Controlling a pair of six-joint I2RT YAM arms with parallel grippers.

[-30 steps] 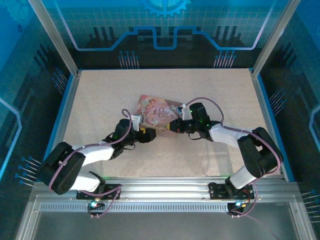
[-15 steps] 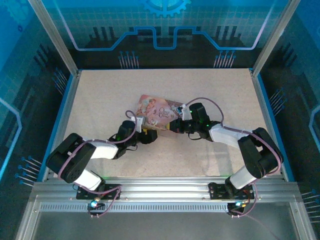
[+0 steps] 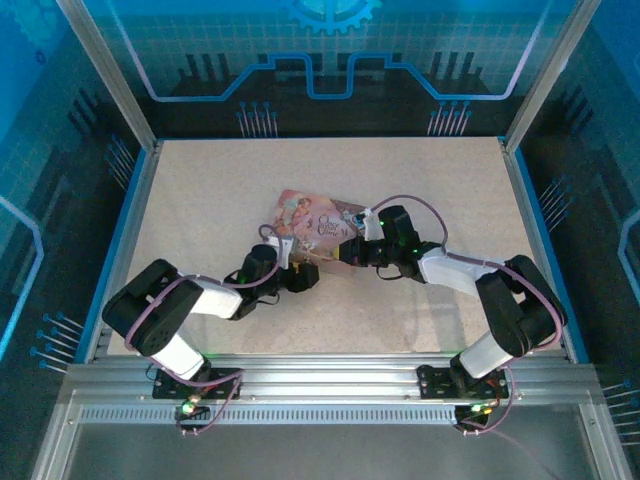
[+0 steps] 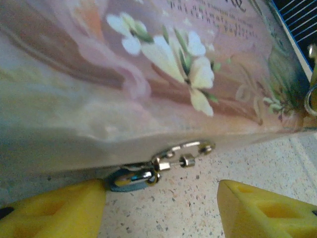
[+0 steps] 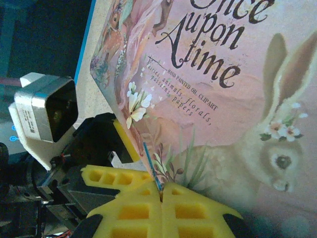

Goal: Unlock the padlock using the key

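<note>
Hanging at tin (image 4: 148, 74) edge, padlock (image 4: 143, 172): left wrist; lettering (image 5: 208, 54): right wrist.

The table (image 3: 200, 200) was a pale speckled board with a blue rim. On it the pink tin (image 3: 315, 222) lay flat, lid up (a rabbit and "Once upon a time" painted there), with bare board beyond the tin's far side. From the clasp on the tin's side wall hung the padlock (image 4: 148, 171), close against it.
</note>
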